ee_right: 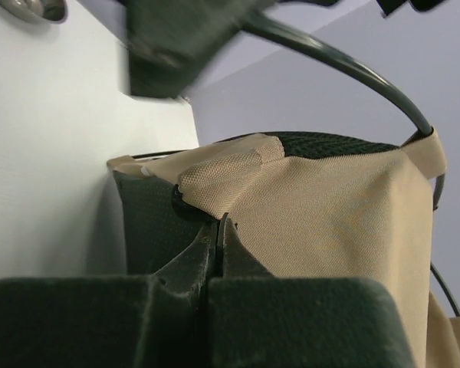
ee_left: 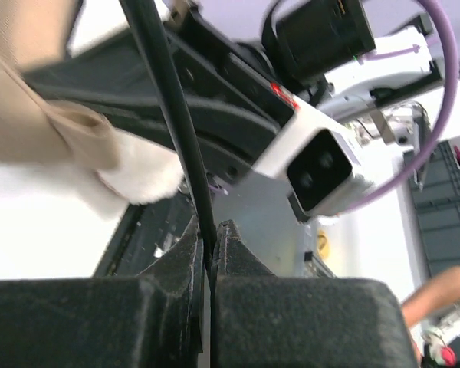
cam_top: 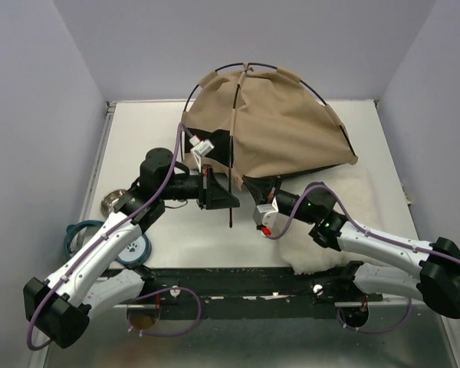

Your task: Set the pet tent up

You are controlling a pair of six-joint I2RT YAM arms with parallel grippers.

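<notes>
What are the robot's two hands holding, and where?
Both hold the tan fabric pet tent: left end effector pinches its thin black pole, right end effector its corner where fabric meets black base.

White worktop (cam_top: 207, 238), viewed from above. The tan pet tent (cam_top: 280, 126) is carried at the far centre, and its right near edge is touched by a white fluffy cushion (cam_top: 356, 199). A steel bowl (cam_top: 113, 203) is placed at the left edge, with a teal ring (cam_top: 77, 236) and a paw-printed disc (cam_top: 134, 248) nearer.
</notes>
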